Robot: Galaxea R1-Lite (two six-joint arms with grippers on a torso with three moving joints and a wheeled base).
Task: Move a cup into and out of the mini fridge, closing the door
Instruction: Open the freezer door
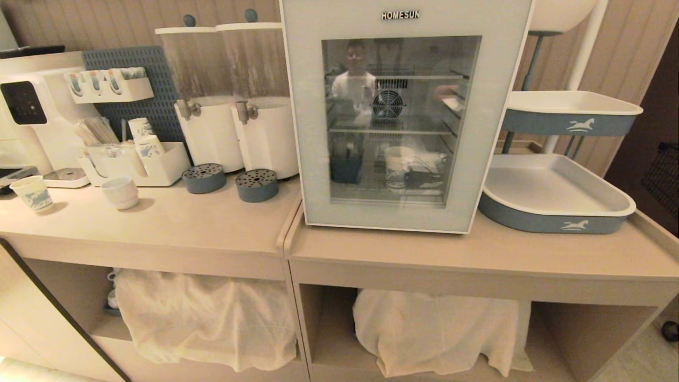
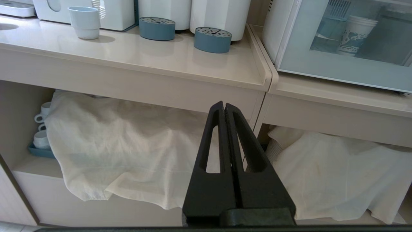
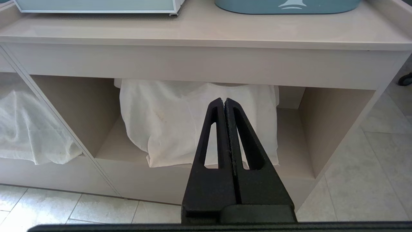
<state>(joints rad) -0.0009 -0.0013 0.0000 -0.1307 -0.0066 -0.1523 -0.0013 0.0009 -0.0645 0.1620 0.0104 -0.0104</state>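
Door (image 1: 313,122) of the mini fridge (image 1: 406,15) is seen closed; its glass pane is flush in the frame. The cup (image 1: 398,167) is stood upright on the bottom wire shelf inside, long axis vertical, behind the glass.

Both grippers are held low in front of the cabinet, below counter level, neither seen from the head camera. Left gripper (image 2: 224,106): fingers pressed together, nothing held, aimed at the cloth-covered shelf near the seam between the 2 counters. Right gripper (image 3: 224,101): fingers likewise closed and empty, aimed at the open shelf under the fridge counter.

Key relation: the cup lies above and forward of both grippers, blocked by the closed door. From the left wrist it is seen up and across the seam; from the right wrist only the fridge's bottom edge is visible. Neither arm is judged clearly nearer. The door must be opened 1st; handle side cannot be told.
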